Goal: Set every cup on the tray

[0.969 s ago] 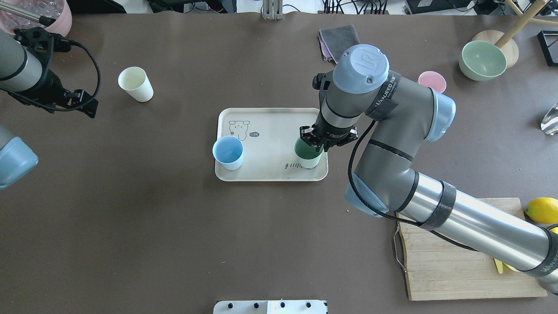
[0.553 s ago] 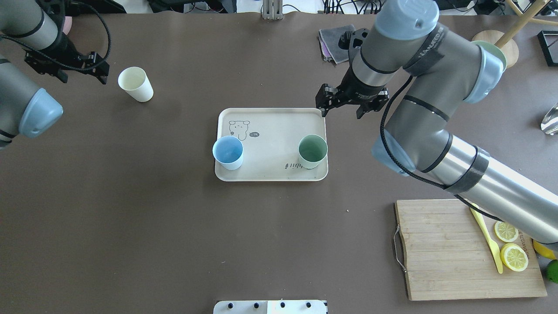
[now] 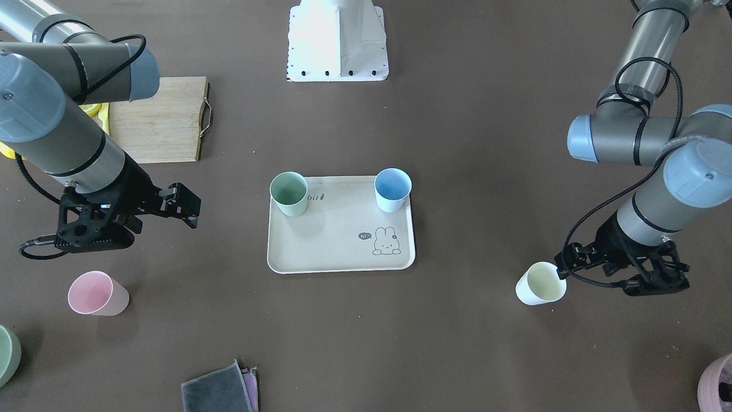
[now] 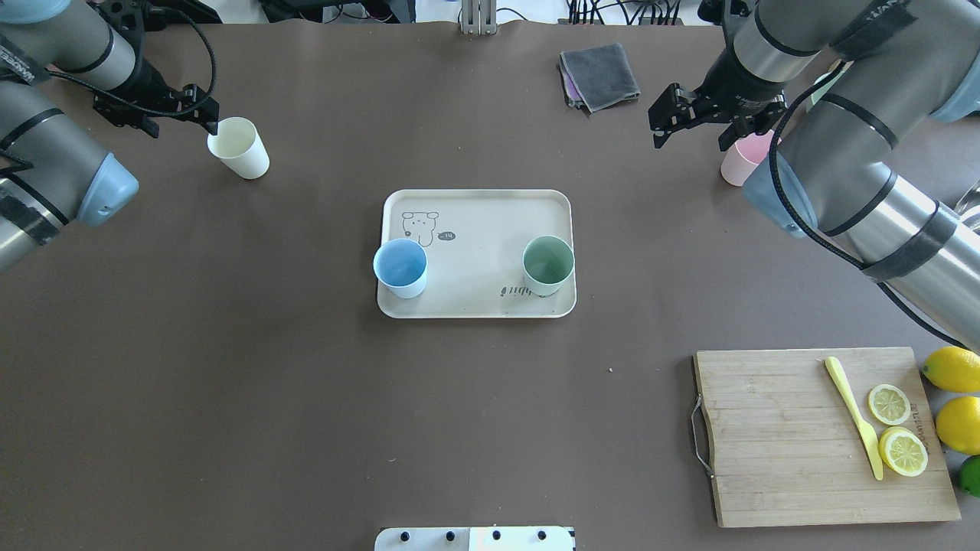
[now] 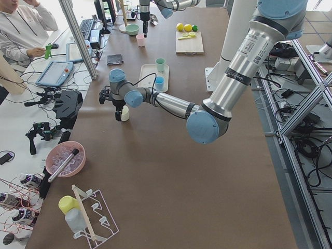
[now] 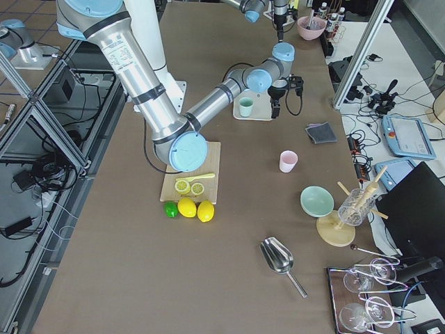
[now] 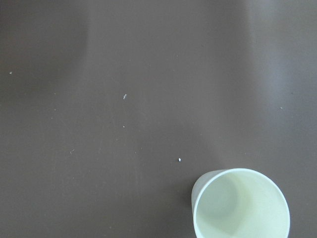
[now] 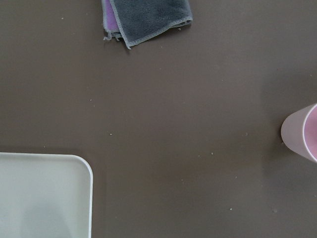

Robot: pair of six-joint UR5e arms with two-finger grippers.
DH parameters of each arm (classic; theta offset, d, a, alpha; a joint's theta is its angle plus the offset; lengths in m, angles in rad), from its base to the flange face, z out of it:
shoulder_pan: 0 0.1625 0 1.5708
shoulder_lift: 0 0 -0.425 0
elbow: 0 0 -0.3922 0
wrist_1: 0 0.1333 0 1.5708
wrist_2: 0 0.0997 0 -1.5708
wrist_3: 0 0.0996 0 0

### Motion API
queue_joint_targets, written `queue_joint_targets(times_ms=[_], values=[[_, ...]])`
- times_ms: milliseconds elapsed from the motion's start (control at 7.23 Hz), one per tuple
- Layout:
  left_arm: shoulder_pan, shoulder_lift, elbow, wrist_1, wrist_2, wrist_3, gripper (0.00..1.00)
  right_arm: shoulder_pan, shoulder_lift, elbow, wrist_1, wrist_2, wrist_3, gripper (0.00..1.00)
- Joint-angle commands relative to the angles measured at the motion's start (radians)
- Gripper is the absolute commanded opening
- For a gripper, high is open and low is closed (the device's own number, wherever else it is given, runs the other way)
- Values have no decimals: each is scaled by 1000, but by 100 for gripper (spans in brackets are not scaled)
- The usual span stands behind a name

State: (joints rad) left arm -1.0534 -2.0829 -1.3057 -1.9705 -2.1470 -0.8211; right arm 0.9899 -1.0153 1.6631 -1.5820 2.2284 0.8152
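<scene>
While the left arm reaches in over the far left part of the surface (image 4: 230,383), the left fingers (image 4: 203,115) stand spread apart with nothing between them, one of them just beside the rim of the cream-white cup (image 4: 239,148). That cup stands upright on the bare surface, well apart from the tray (image 4: 475,214); the left wrist view shows it low and to the right, open mouth up.

At the middle lies the tray, its rabbit drawing towards the far left corner. On it the light blue cup (image 4: 400,268) stands upright in the near left corner. The sage green cup (image 4: 548,265) stands upright in the near right corner, beside the script.

Beyond the tray's right end lies a folded grey cloth (image 4: 599,75). Right of the cloth, the right fingers (image 4: 662,122) hang apart and empty above the surface. The pale pink cup (image 4: 735,167) stands upright just to their right, off the tray and partly covered by the right arm.

Nearer, on the right, a wooden cutting board (image 4: 781,444) carries a yellow knife (image 4: 854,417) and two lemon slices (image 4: 890,404), with whole lemons (image 4: 949,369) beside its right edge.
</scene>
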Motion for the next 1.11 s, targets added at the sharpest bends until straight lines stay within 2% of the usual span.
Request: queue_joint_targets(times_ms=[0,138,277,415,692,969], values=[[33,-8,51,-50,-1,-24,95,12,-8,1,1,2,-8,100],[48,-8,86,-101,1,-26,90,19,-11,7,1,2,-8,100],[50,-2,79,-117,-5,-42,51,23,-9,4,1,2,-8,100],[50,-11,77,-117,-7,-64,1,26,-9,4,1,2,-8,99],[46,-51,56,-108,-39,-67,0,41,-16,-3,1,2,-10,99],[71,-155,36,-99,-39,-220,0,93,-49,-32,1,-1,-92,97]])
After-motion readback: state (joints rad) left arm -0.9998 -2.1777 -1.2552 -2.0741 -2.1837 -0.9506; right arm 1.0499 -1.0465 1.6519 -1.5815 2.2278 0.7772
